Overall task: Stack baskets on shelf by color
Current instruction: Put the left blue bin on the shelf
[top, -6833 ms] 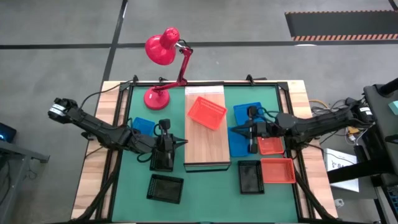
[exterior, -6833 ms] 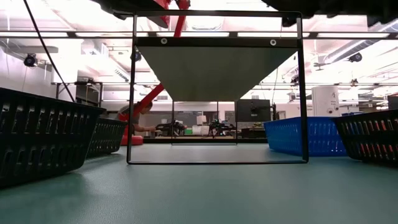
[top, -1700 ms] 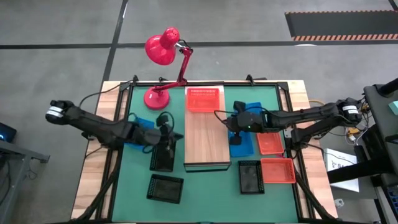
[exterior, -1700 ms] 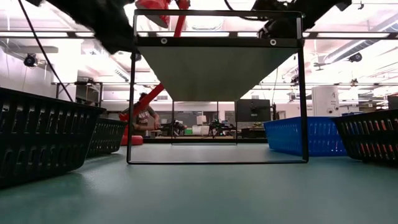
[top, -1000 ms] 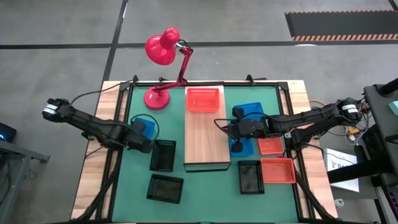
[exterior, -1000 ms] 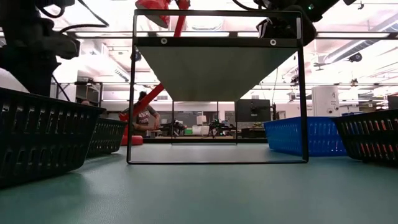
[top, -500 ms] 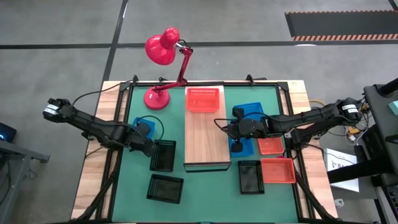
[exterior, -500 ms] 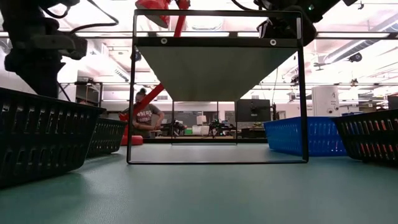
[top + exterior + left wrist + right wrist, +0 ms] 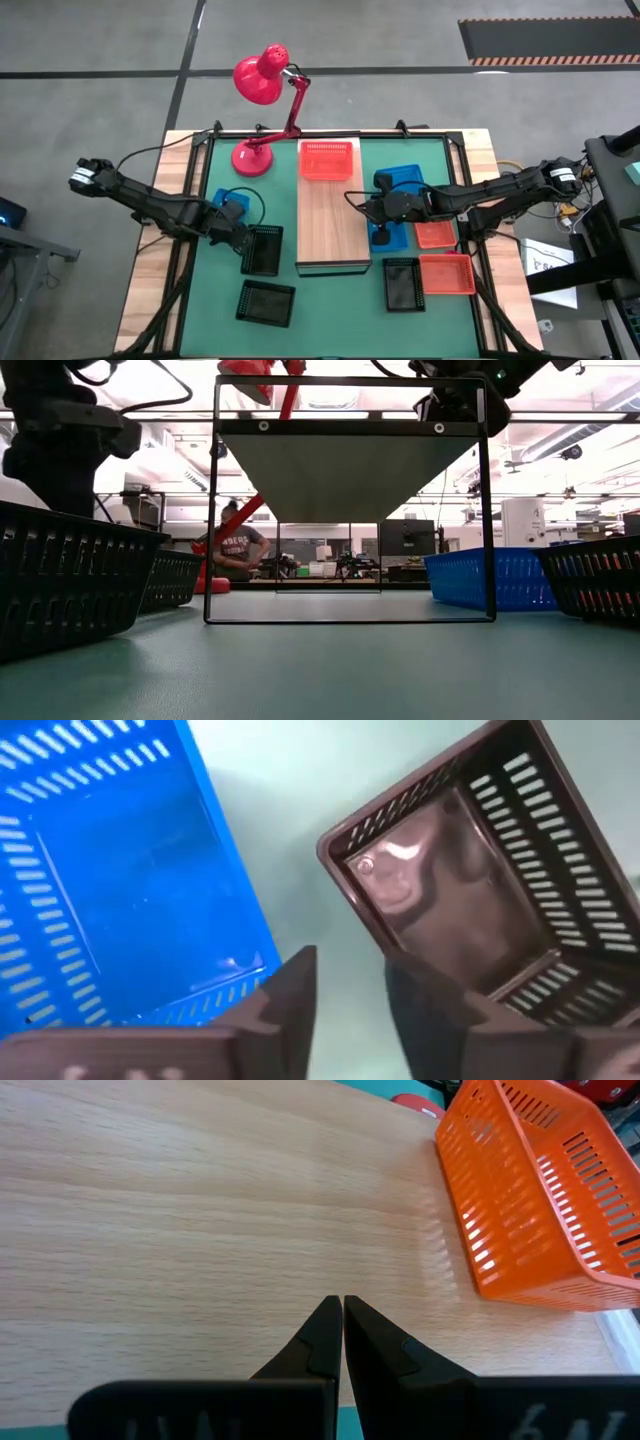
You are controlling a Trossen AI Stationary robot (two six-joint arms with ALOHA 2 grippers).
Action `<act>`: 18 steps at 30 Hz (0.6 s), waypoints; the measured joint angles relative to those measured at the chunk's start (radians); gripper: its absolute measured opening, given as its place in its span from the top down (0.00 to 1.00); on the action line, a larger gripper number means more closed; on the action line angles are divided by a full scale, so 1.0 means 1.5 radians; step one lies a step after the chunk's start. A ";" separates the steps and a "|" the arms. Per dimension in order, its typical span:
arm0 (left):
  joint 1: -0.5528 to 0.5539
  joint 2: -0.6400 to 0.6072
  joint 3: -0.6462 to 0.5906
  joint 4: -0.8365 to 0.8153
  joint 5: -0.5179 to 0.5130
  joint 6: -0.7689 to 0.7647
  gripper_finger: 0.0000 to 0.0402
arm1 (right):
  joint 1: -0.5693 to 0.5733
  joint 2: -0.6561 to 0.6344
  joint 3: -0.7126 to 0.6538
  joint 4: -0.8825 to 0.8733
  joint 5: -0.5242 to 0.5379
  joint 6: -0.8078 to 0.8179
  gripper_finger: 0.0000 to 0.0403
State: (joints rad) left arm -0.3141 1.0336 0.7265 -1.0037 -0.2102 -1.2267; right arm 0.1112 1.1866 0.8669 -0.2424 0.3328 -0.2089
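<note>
A red-orange basket (image 9: 328, 160) sits on the far end of the light-wood shelf (image 9: 333, 230). My left gripper (image 9: 350, 990) is open and points down at the mat, between a blue basket (image 9: 110, 880) and a black basket (image 9: 480, 890). One finger (image 9: 420, 1000) stands over the black basket's left rim. My right gripper (image 9: 342, 1315) is shut and hovers over the shelf's right edge (image 9: 368, 208), holding nothing. A second blue basket (image 9: 395, 205) lies on the mat right of the shelf. My left gripper comes from above at the left rim (image 9: 345, 860) of the black basket. I cannot tell whether its finger touches that rim. The basket rests flat on the mat.
A red desk lamp (image 9: 262, 80) stands at the far left of the mat. Two red-orange baskets (image 9: 447, 273) and a black basket (image 9: 403, 283) lie at the near right. Another black basket (image 9: 266, 302) lies at the near left. A person (image 9: 232, 550) stands in the room behind the table.
My left gripper has moved down and to the left, closer to the black basket's left rim. The baskets have stayed where they were.
</note>
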 joint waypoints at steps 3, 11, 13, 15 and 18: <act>0.001 0.000 -0.001 0.000 -0.017 -0.023 0.63 | 0.000 0.000 0.000 0.000 0.000 0.000 0.98; 0.019 0.000 -0.013 -0.001 -0.038 -0.035 0.59 | 0.000 0.000 -0.001 0.000 0.000 0.000 0.98; 0.025 0.000 -0.016 -0.008 -0.039 -0.034 0.59 | 0.000 0.000 -0.001 0.000 0.000 0.000 0.98; 0.029 0.000 -0.021 -0.021 -0.041 -0.034 0.59 | 0.000 0.000 -0.001 0.000 0.000 0.000 0.98; 0.031 0.000 -0.041 -0.027 -0.054 -0.035 0.59 | 0.000 0.000 -0.001 0.000 0.000 0.000 0.98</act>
State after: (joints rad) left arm -0.2676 1.0336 0.6651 -1.0447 -0.2912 -1.2796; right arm 0.1112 1.1870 0.8658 -0.2420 0.3328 -0.2089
